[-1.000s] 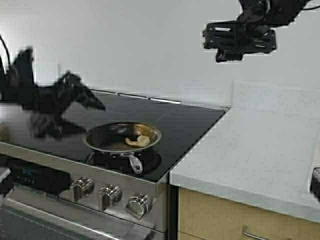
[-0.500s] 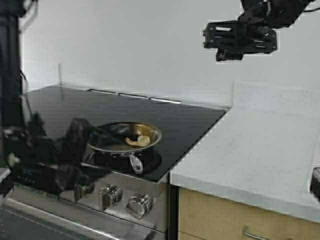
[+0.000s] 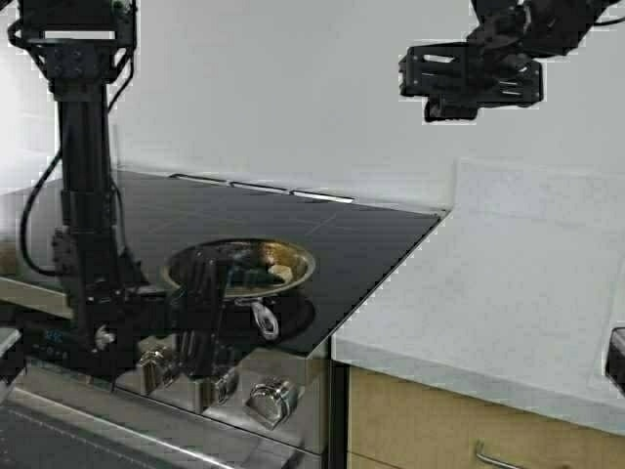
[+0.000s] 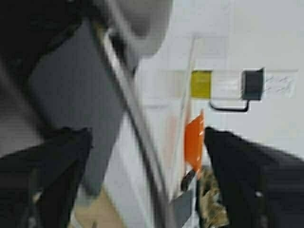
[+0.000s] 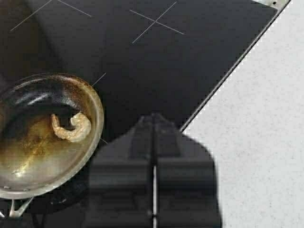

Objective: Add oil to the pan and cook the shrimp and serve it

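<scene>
One pan (image 3: pixel 241 268) on black cooktop (image 3: pixel 342 230)

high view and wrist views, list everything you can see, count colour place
pan: one, steel with browned inside, on the front of the cooktop
shrimp: one, pale tan, curled, inside the pan
cooktop: one, black glass, left of the counter
knobs: three, silver, on the stove front below the pan
counter: one, white speckled, right of the cooktop
cabinet: one, light wood, under the counter
left gripper: one, black, low at the pan's near left edge, open
right gripper: one, black, raised high over the cooktop's edge by the counter, shut
</scene>
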